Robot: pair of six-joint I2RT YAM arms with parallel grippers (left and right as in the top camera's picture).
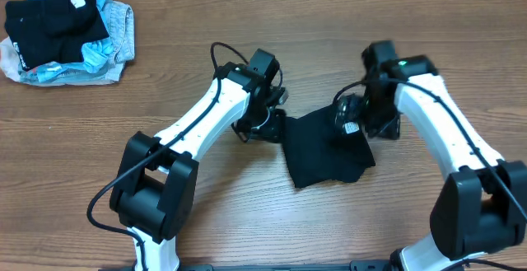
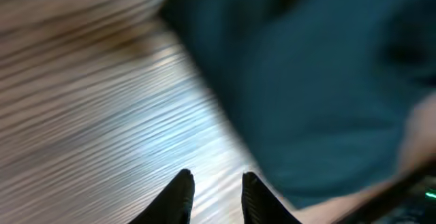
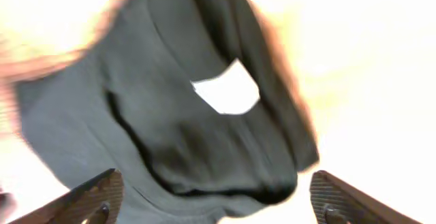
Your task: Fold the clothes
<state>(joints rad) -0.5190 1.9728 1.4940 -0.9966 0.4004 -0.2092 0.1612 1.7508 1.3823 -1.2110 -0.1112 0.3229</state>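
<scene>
Nearest us, the left arm and right arm reach in from seven and five o'clock, both bent toward centre. Our left hand hangs over bare tabletop, slightly parted and holding nothing. Our right hand gapes wide and empty above the one black garment at centre, with its white label facing up. One heap of other clothes lies at ten o'clock.

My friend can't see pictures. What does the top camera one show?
A black garment lies on the wooden table, with the robot's left tool at its left edge and the right tool above its white label. A pile of other clothes sits in the far left corner.
</scene>
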